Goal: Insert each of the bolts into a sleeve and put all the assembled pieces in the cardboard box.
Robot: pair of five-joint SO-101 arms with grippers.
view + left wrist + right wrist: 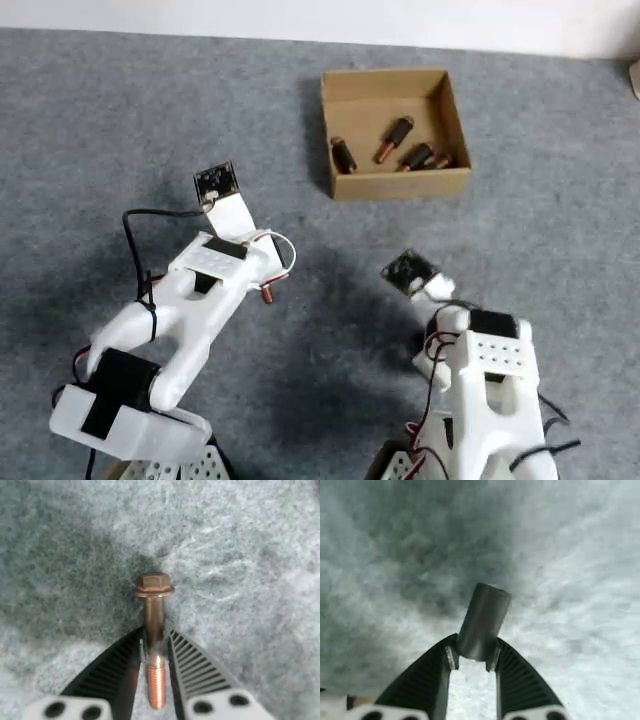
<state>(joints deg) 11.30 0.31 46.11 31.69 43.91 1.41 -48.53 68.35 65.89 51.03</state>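
Observation:
A copper bolt (154, 630) with a hex head is clamped by its shank in my left gripper (155, 647), above the grey carpet. In the high view that bolt (268, 292) pokes out beside the left arm, left of centre. My right gripper (472, 655) is shut on a dark cylindrical sleeve (483, 622), which sticks out past the fingertips. The right arm (480, 380) stands at the lower right of the high view. The cardboard box (350, 186) sits at the top centre and holds several assembled pieces (395, 139).
Grey carpet (120, 120) covers the whole table. The two arms' bases stand at the near edge. Open carpet lies between the arms and the box.

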